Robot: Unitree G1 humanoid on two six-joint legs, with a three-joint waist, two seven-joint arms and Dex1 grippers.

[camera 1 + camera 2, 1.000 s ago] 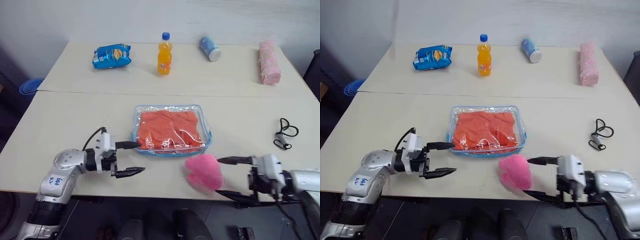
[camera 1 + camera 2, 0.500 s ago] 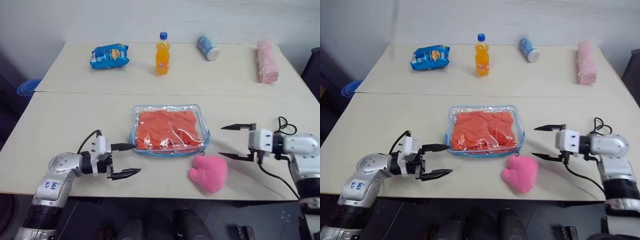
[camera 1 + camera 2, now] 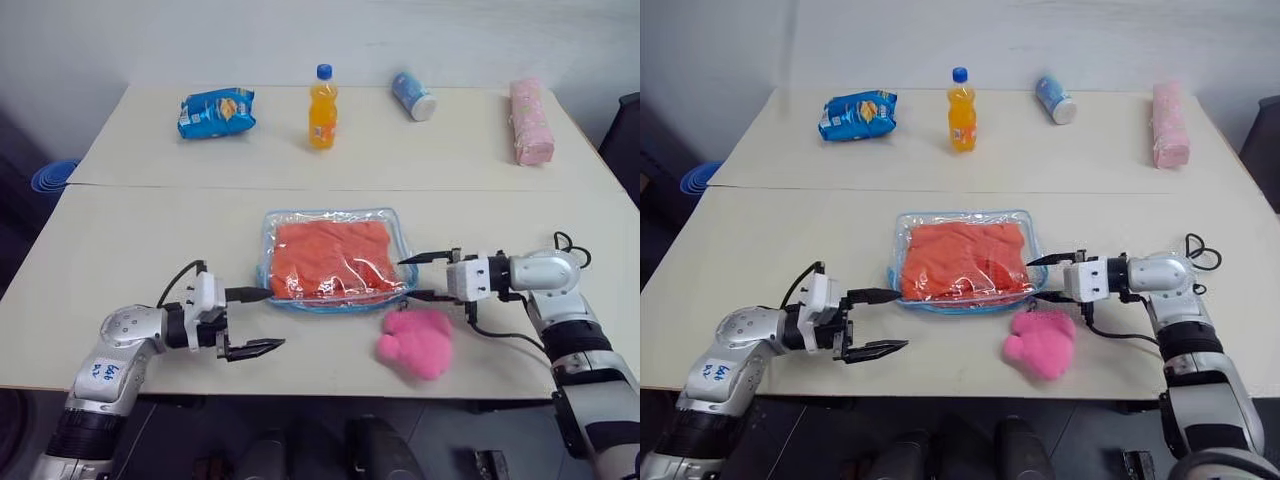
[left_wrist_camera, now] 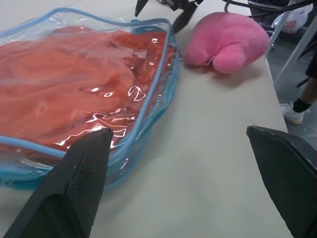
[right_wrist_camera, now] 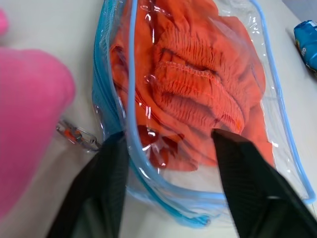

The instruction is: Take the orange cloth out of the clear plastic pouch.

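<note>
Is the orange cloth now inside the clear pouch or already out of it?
Inside. The orange cloth lies folded under the clear plastic pouch's shiny film, within its blue edging.

Head stereo pair: high, facing forward and down over the table (image 3: 120, 250); both eyes share the whole scene.
Left wrist view: low and close, looking across the clear plastic pouch (image 4: 148, 106) toward the pink plush (image 4: 228, 39).
Right wrist view: very close on the pouch's edge, the orange cloth (image 5: 198, 94) inside; shared with the left wrist view.

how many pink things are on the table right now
2: a pink plush charm at the near edge beside the clear plastic pouch, and a pink pack at the far right.
</note>
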